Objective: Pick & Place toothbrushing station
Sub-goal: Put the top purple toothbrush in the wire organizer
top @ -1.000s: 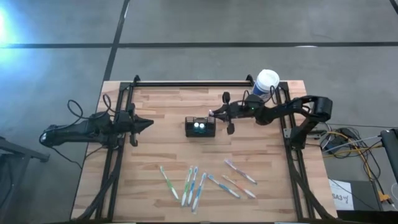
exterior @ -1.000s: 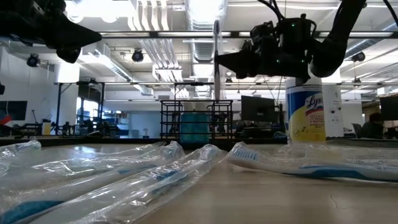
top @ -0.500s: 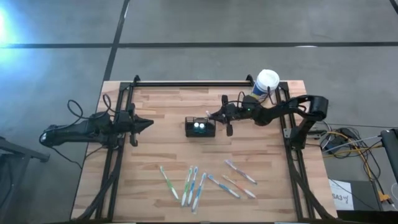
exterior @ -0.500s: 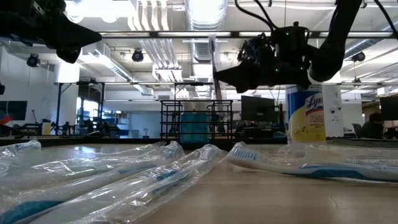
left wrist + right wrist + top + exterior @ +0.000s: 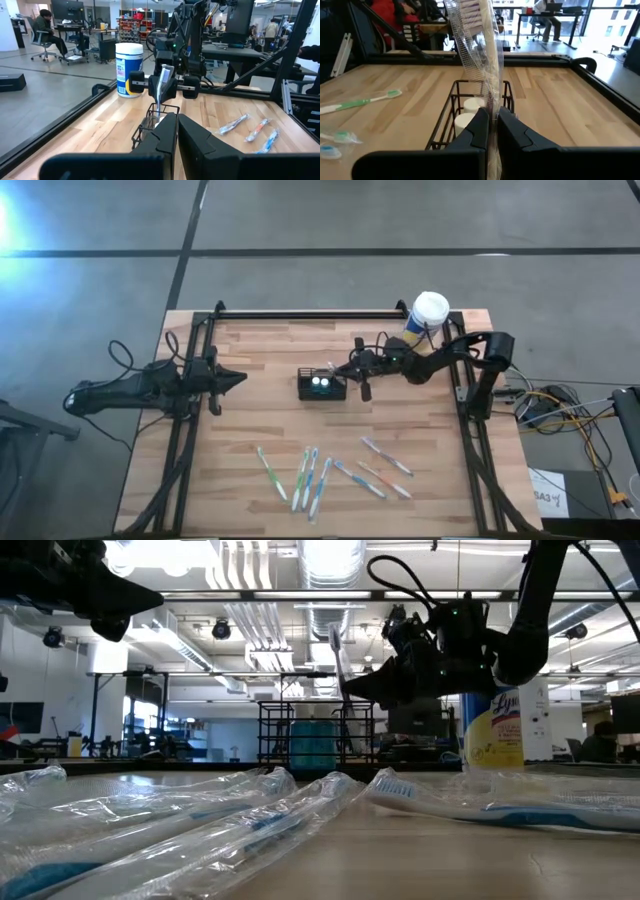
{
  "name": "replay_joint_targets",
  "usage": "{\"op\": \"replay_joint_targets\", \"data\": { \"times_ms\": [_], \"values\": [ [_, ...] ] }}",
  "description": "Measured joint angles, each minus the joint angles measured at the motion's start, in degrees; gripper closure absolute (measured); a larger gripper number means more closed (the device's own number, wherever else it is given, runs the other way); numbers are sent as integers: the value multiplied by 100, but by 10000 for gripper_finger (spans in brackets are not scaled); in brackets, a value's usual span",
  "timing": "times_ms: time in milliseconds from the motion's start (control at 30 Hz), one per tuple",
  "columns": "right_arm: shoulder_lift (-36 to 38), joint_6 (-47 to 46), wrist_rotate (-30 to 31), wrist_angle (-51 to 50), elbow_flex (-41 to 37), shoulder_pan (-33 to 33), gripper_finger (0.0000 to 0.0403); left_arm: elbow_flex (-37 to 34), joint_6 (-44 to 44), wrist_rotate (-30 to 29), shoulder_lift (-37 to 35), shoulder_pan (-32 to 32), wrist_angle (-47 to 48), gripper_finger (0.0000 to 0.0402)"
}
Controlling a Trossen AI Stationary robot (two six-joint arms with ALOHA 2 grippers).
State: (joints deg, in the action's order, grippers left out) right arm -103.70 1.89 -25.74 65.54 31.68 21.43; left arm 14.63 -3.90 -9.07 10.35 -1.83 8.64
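Right gripper [image 5: 345, 367]: we see its fingers clenched on a plastic-wrapped toothbrush [image 5: 477, 45], held nearly upright at the right end of the black wire-mesh caddy [image 5: 321, 386]. We locate the caddy mid-table, with two white cylinders inside. Left gripper [image 5: 240, 379]: closed, holding nothing, waiting near the table's left side. Further wrapped toothbrushes [image 5: 305, 475] lie along the near edge. A yellow canister [image 5: 426, 315] stands at the far right corner.

Right end effector [image 5: 161, 92] holds a wrapped toothbrush [image 5: 162, 80] over the caddy [image 5: 152, 121].
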Motion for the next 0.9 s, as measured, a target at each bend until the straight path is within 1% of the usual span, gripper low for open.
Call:
{"op": "replay_joint_targets", "data": {
  "times_ms": [133,200,567,767,900],
  "values": [
    [-4,-58,39,-7,0,0,389,0,0,-2,0,-4,0,378],
    [-4,-127,39,-12,0,0,382,0,0,1,0,-4,-1,378],
    [-4,-600,57,-15,0,34,289,0,-55,-2,0,-4,-3,378],
    [78,-642,40,-14,0,37,255,0,-60,-1,0,-2,-4,378],
    [396,-730,29,-91,0,37,237,0,-76,-2,0,2,-4,378]
  ]
}}
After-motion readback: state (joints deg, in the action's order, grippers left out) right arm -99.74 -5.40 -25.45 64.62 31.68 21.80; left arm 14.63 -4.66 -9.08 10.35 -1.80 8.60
